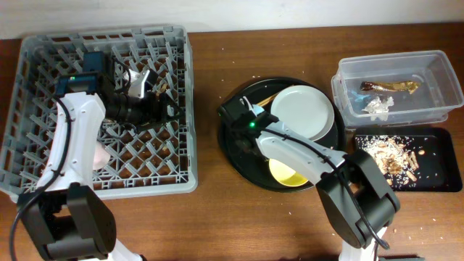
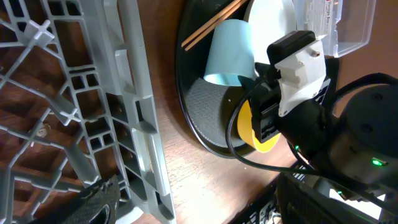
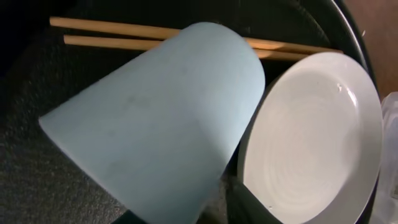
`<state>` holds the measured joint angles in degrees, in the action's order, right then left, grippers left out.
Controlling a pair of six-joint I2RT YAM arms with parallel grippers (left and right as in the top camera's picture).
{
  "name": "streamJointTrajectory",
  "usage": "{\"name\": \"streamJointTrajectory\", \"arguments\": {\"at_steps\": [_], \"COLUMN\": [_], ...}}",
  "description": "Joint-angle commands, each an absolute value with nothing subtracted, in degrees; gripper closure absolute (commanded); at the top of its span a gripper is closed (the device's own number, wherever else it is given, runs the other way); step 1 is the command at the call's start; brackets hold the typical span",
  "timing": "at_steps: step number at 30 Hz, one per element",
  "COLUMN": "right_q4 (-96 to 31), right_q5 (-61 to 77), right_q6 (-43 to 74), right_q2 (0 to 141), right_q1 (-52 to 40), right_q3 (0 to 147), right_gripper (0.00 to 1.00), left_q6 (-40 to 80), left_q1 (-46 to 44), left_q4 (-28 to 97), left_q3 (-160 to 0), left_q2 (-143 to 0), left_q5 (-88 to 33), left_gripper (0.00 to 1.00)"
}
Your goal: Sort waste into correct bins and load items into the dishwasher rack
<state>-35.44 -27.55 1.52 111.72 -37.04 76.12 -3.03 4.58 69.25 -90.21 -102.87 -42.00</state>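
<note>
Waste (image 1: 389, 86): binned in tub (image 1: 438, 90), tray (image 1: 446, 170)
Unloaded: plate (image 1: 303, 110); bowl (image 1: 285, 174); blue cup (image 3: 161, 124); chopsticks (image 3: 124, 28)
Left claw (image 1: 163, 109): released; right claw (image 2: 254, 87): cannot tell

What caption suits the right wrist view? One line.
Tilted blue cup before chopsticks and a plate on the black tray.

**Brown wooden table beneath a pale wall**

A reddish-brown wooden table (image 1: 217, 217) with a fine grain fills nearly the whole overhead view. A narrow strip of plain off-white wall (image 1: 304, 9) runs along the top edge. The light falls evenly, and shadows on the wood are soft.
</note>
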Motion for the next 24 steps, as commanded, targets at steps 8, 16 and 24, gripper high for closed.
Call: {"name": "streamJointTrajectory", "arguments": {"at_steps": [8,16,24], "right_q4": [-32.3,-40.8,-59.2], "right_q5": [-32.8,-19.1,8.0], "right_q6": [5.0,8.1,17.0], "right_q2": [111.7,97.7,93.4], "right_q1": [-37.0,-35.2,-28.9], "right_q3": [76.0,77.3,78.1], "right_gripper": [0.94,0.96,0.96], "left_q6": [-4.2,-4.3,-8.6], "left_q1": [4.6,4.6,3.9], "left_q4": [69.7,69.7,69.6], "left_q3": [-91.1,-91.1,-91.1], "left_q2": [-103.4,-103.4,-103.4], "left_q5": [-42.2,-44.4,-49.3], "left_gripper": [0.20,0.20,0.20]}}
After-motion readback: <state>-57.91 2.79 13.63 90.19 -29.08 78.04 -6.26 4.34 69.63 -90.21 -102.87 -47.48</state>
